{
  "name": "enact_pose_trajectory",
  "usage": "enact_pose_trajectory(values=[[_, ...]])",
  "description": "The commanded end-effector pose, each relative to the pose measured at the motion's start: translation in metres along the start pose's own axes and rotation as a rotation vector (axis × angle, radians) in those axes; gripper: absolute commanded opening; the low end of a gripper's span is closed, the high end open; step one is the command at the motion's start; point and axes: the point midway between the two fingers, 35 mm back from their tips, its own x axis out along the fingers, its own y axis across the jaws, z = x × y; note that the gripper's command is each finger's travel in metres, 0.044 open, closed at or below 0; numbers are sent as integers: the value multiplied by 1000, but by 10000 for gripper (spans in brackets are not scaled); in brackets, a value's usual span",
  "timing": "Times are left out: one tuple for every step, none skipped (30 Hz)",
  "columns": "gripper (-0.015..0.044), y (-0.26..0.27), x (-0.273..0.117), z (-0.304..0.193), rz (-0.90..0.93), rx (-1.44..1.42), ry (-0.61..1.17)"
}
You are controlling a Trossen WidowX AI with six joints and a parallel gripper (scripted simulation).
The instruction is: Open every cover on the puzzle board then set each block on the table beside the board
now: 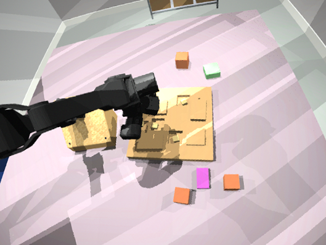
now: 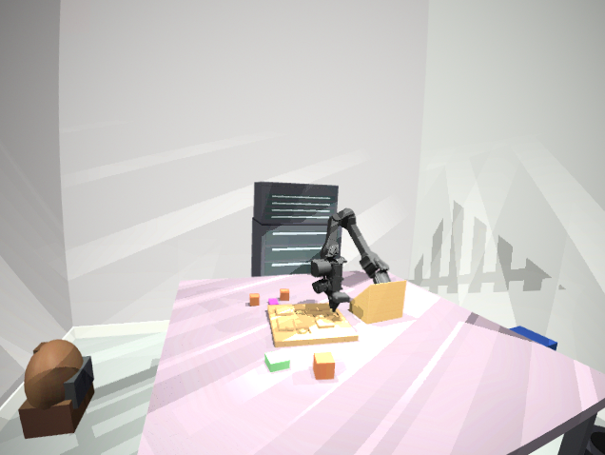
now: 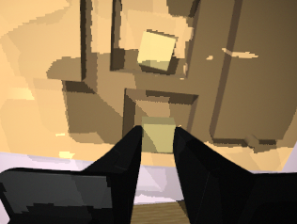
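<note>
The tan puzzle board (image 1: 175, 115) (image 2: 313, 341) (image 3: 28, 122) lies on the table. My gripper (image 2: 334, 309) (image 3: 157, 133) is shut on a pale yellow block (image 3: 159, 137) at the well nearest the arm; whether it is clear of the well floor, I cannot tell. The arm hides the fingertips in the top view. A second yellow block (image 1: 154, 126) (image 3: 157, 49) sits in the adjoining well. Two more yellow blocks, one (image 1: 183, 102) at the back and another (image 1: 175, 138) nearer the front, sit in uncovered wells. Flat covers (image 1: 198, 110) (image 1: 151, 140) (image 3: 263, 94) lie beside the wells.
An orange cube (image 1: 182, 60) (image 2: 323, 365) and a green block (image 1: 211, 70) (image 2: 277, 361) lie off one side of the board. A magenta block (image 1: 203, 178) and two orange cubes (image 1: 181, 195) (image 1: 231, 182) lie off the opposite side. A tan sloped box (image 1: 89, 134) (image 2: 381, 303) stands near the arm.
</note>
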Motion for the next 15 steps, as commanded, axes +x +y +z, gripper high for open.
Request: enact_pose_trajectory(values=[[80,0,-4,1,5,7,1],[80,0,-6,1,4,7,1],[80,0,-7,1,4,7,1],[80,0,-8,1,4,7,1],[80,0,-10,1,4,7,1],[80,0,-11,0,3,6,1],[80,0,-12,0,3,6,1],[80,0,-13,0,3,6,1],[80,0,-15,0,3,6,1],[80,0,-16,0,2,6,1],[80,0,-17,0,2,5,2],[80,0,-19,0,2,5,2],[80,0,-19,0,2,5,2],[80,0,-20,0,2,5,2],[80,1,-22,0,2,5,2]])
